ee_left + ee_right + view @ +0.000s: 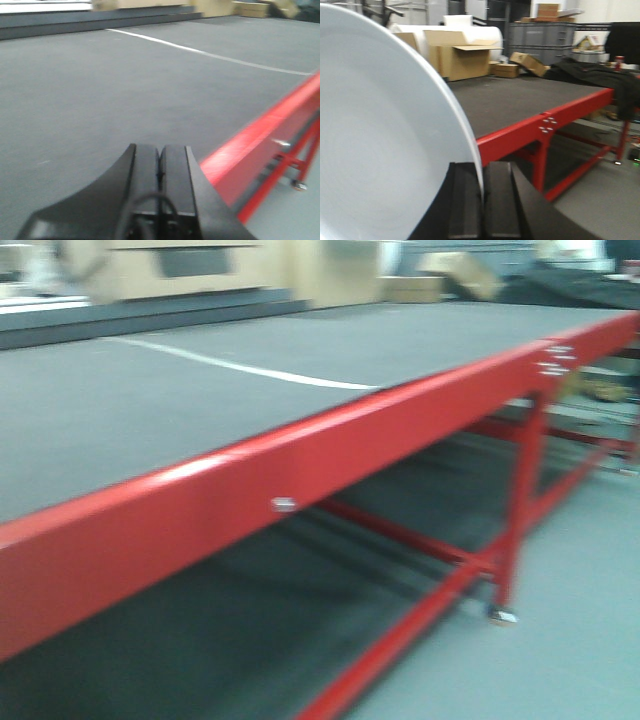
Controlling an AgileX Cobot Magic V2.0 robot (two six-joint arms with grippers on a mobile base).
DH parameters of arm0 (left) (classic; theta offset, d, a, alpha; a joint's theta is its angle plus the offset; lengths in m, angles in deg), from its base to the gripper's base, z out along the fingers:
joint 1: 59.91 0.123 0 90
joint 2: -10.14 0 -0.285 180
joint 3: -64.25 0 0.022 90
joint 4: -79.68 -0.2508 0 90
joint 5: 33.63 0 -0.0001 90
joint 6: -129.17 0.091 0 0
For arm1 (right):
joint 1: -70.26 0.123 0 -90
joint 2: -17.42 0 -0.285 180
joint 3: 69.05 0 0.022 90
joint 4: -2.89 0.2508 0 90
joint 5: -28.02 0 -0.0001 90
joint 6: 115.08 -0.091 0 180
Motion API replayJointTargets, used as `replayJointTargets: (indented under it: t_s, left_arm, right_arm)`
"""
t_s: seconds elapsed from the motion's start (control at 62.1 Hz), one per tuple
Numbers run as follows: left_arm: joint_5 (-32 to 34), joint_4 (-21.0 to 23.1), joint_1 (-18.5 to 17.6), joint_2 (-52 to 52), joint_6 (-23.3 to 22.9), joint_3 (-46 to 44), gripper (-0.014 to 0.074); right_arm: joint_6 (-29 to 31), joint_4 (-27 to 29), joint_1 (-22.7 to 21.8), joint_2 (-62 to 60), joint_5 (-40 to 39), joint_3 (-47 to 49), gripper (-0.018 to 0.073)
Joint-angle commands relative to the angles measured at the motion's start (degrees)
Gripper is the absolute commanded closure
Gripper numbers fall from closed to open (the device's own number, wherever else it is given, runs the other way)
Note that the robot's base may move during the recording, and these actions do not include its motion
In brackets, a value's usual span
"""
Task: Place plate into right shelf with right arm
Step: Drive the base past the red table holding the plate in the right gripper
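Note:
In the right wrist view the white plate (380, 130) fills the left half, held on edge. My right gripper (482, 172) is shut on the plate's rim, which runs down between the two black fingers (501, 200). In the left wrist view my left gripper (160, 155) is shut with nothing in it, hovering over the grey tabletop (100, 90). The right shelf is out of view in all three views. The front view shows neither gripper nor plate.
A long red-framed table (300, 470) with a grey top and a white line (240, 367) crosses the front view, blurred. Its red legs (542, 160) stand right of the plate. Cardboard boxes (465, 60), grey crates (540, 37) and dark cloth (590, 75) lie behind.

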State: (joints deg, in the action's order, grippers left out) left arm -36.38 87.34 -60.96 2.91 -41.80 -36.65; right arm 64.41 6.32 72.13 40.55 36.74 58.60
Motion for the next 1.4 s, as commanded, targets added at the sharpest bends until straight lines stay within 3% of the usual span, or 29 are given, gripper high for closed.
replayJointTargets:
  t_s: [0.0,1.385]
  left_arm:
    - [5.2,0.5,-0.1,0.6,-0.4,0.6,0.0724]
    - [5.2,0.5,-0.1,0.6,-0.4,0.6,0.0724]
  right_arm:
    - [0.5,-0.5,-0.4,0.5,-5.7,1.6,0.0508]
    - [0.5,-0.5,-0.4,0.5,-5.7,1.6,0.0508]
